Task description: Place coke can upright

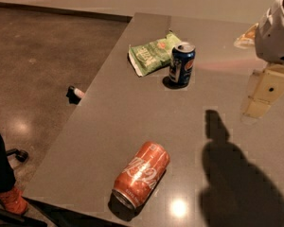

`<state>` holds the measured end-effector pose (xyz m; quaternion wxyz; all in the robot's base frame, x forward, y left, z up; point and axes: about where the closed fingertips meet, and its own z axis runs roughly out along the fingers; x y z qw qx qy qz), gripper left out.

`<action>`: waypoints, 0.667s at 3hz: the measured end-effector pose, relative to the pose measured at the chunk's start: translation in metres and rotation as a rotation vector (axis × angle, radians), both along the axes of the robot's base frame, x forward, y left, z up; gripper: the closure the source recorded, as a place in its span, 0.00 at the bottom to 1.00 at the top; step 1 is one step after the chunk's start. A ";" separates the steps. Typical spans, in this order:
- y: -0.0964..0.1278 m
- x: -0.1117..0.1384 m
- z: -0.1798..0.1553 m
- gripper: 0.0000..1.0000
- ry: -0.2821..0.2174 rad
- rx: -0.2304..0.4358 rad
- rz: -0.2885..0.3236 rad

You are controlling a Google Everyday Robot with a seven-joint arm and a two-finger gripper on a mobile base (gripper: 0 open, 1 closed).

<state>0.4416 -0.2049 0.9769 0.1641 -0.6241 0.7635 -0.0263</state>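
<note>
The coke can (141, 175), orange-red with white script, lies on its side near the front edge of the grey table (132, 108), one silver end toward the front. The gripper (260, 103) hangs above the table's right side, well to the right of and farther back than the can, with nothing seen in it. Its dark shadow falls on the table right of the can.
A dark blue can (181, 64) stands upright at the back middle. A green chip bag (154, 54) lies just left of it. A small dark object (75, 93) lies on the floor left of the table. A chair base shows at the lower left.
</note>
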 end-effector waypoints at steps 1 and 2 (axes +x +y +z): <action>0.021 -0.009 -0.014 0.00 0.013 -0.007 0.127; 0.041 -0.028 -0.032 0.00 0.027 -0.017 0.285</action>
